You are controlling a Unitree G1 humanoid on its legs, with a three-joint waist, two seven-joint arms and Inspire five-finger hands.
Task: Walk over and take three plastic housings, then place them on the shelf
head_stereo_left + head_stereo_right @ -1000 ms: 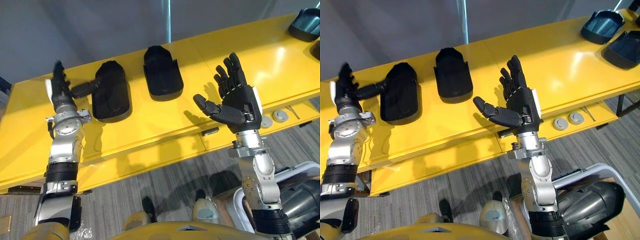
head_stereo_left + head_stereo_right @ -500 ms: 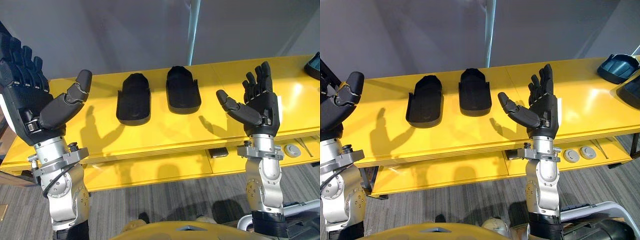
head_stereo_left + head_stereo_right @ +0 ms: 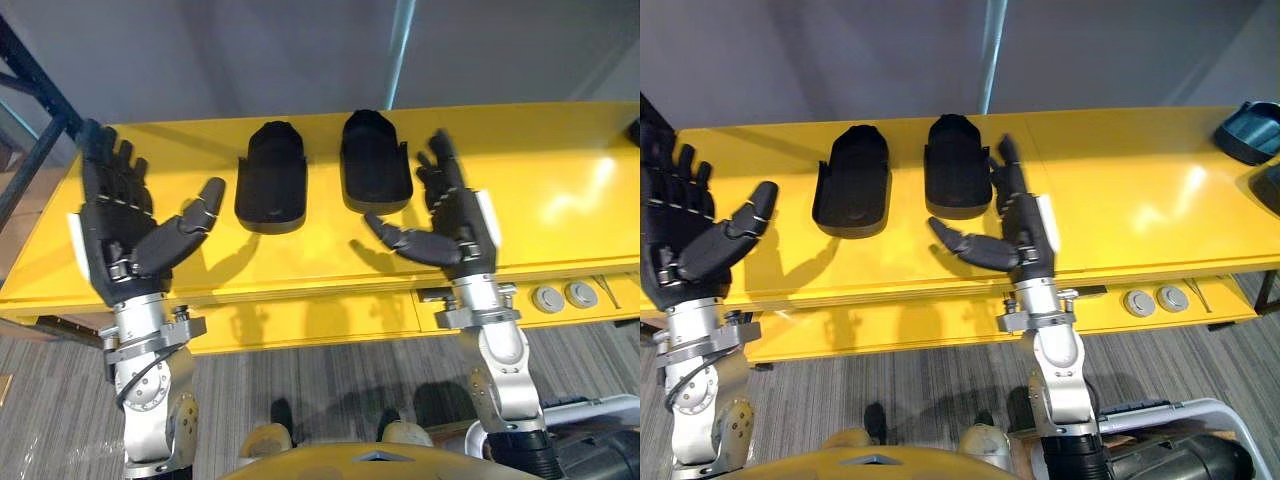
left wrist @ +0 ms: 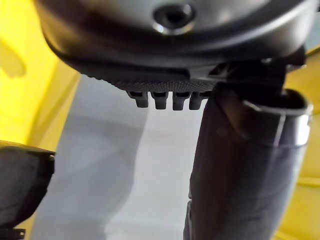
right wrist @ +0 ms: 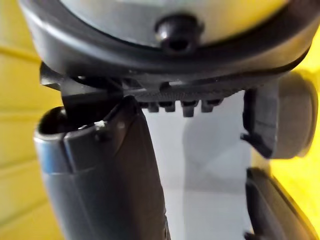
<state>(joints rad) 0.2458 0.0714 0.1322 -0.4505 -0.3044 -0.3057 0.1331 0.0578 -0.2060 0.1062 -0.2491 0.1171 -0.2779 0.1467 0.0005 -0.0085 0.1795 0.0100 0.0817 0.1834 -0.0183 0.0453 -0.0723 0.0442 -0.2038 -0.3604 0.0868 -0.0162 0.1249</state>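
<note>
Two black plastic housings lie side by side on the yellow table [image 3: 300, 250]: the left housing [image 3: 272, 188] and the right housing [image 3: 375, 172]. My left hand [image 3: 118, 238] is raised in front of the table's left part, fingers straight and thumb spread, holding nothing. My right hand [image 3: 452, 225] hovers just right of the right housing, fingers straight, thumb pointing toward the gap in front of the housings, empty. In the right wrist view a dark housing edge [image 5: 280, 120] shows past the thumb [image 5: 105, 175]. The left wrist view shows my thumb [image 4: 240, 170] and a housing corner [image 4: 20, 185].
A blue-grey housing [image 3: 1252, 128] sits at the table's far right end. Two round grey discs [image 3: 562, 296] rest on the lower ledge at the right. A dark shelf post [image 3: 35, 110] rises at the far left. A grey wall stands behind the table.
The camera has rolled level and the table looks less slanted. The left hand has risen; the right hand has moved in beside the right housing.
</note>
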